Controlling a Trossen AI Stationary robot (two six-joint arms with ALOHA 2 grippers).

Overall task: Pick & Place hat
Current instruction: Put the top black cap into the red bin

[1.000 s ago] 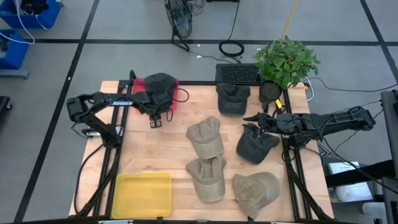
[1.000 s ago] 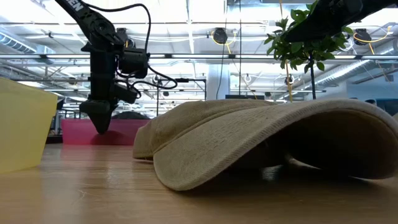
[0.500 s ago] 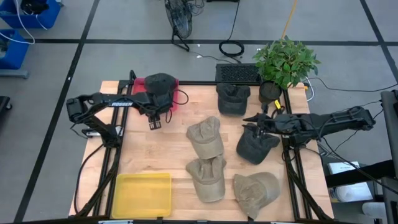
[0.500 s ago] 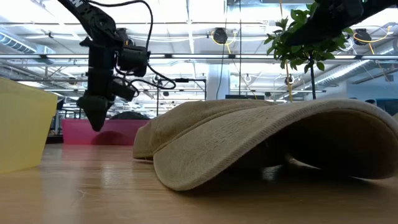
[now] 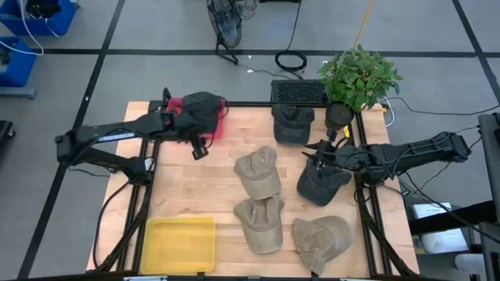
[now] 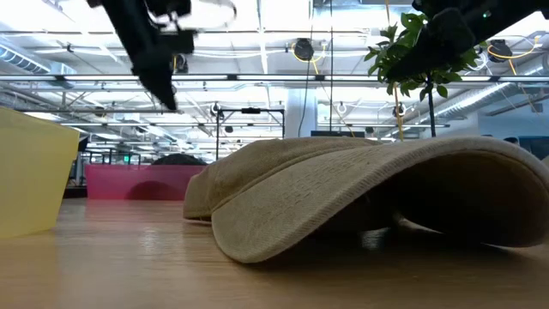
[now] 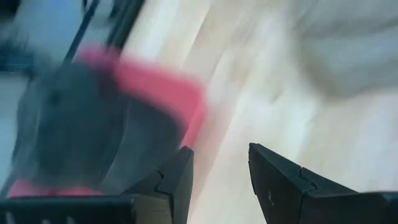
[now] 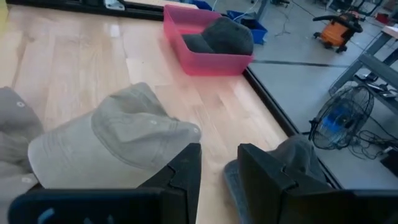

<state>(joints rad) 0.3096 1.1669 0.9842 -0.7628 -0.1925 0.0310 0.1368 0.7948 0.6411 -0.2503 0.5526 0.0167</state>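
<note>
right gripper (image 5: 316,151), fingers slightly apart and empty, hovers right over dark hat (image 5: 320,181), far closer than left gripper (image 5: 200,150), also parted and empty, by pink bin (image 5: 218,125)

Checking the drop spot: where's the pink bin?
High view: the pink bin sits at the table's far left corner, holding a dark hat, beside the left gripper.

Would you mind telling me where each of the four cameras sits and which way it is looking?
High view: above the table, looking straight down; both arms show, the left gripper by the pink bin, the right gripper over a dark hat.
Low view: at table-top height, looking level across; a tan hat fills it, arms enter from above.
Left wrist view: on the left wrist, looking past its own open fingers at the pink bin.
Right wrist view: on the right wrist, past its own fingers.
Shared: both wrist views show the pink bin holding a dark hat.
</note>
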